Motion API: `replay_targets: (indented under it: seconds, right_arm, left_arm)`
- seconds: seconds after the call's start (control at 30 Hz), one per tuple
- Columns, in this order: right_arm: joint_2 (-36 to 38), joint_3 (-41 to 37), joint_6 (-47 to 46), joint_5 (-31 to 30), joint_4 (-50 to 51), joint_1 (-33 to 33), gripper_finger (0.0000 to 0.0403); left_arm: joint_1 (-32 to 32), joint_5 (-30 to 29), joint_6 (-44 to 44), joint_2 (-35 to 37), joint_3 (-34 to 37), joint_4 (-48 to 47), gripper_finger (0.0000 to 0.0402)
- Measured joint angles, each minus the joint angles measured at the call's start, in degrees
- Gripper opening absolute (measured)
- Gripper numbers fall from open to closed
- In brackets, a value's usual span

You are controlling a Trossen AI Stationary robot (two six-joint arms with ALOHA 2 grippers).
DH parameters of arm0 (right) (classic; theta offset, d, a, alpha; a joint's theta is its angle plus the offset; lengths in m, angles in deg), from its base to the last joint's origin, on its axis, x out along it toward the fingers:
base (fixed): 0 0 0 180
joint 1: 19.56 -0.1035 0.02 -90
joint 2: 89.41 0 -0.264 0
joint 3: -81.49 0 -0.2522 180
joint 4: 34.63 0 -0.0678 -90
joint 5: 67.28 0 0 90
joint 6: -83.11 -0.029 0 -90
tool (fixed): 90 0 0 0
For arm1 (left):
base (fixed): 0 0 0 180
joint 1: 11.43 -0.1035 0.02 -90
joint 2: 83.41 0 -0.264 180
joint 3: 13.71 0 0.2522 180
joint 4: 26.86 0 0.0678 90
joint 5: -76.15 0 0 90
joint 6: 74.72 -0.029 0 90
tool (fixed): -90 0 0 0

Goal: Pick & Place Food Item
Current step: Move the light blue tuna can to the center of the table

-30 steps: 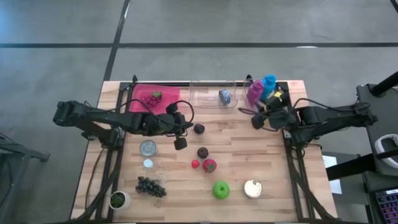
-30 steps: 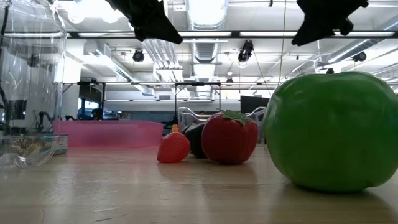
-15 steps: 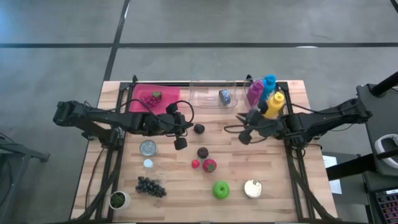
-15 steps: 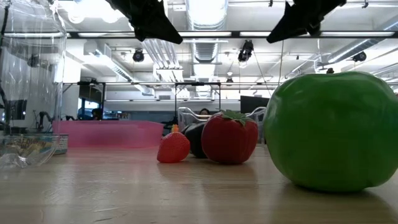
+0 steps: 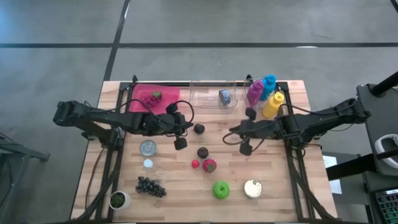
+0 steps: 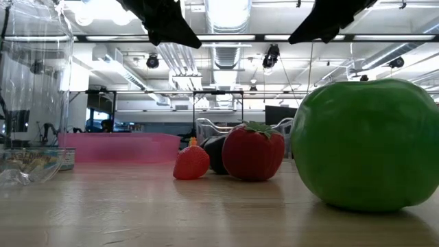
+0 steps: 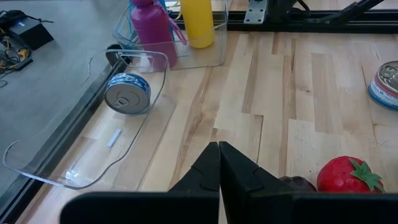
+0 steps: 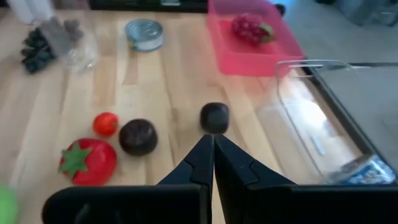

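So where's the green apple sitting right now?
In the high view the green apple sits near the table's front edge, right of centre, between the dark grapes and a tin can, just below the big strawberry.

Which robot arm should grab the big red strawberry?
Probably the right: the right gripper hangs over bare table with a clear way to the strawberry. The left gripper sits similarly near, so it's close.

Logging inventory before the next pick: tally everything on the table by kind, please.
Fruit and veg: 7 (green apple, strawberry, small strawberry, two dark fruits, dark grapes, red grapes)
Cans: 3
Bottles: 3
Trays: 3
Potted plant: 1
Clear container: 1
Total: 18
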Motion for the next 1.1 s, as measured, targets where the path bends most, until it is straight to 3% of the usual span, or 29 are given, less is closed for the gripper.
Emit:
replay_targets:
  seconds: [0.63,0.87,1.1]
  right_arm:
    - [-7.42,0.49,3.02,0.67,-6.34,0.00,0.0008]
    - [-6.36,1.04,2.84,0.83,-6.47,0.00,0.0008]
    - [-6.09,0.96,2.70,0.83,-6.54,0.02,0.0008]
  left_arm:
    - [-0.04,-1.42,0.26,0.21,0.01,-1.19,0.0001]
    - [-0.04,-8.72,8.12,6.00,0.01,-13.67,0.0001]
    - [-0.04,-12.52,22.32,13.87,-0.01,-29.10,0.0001]
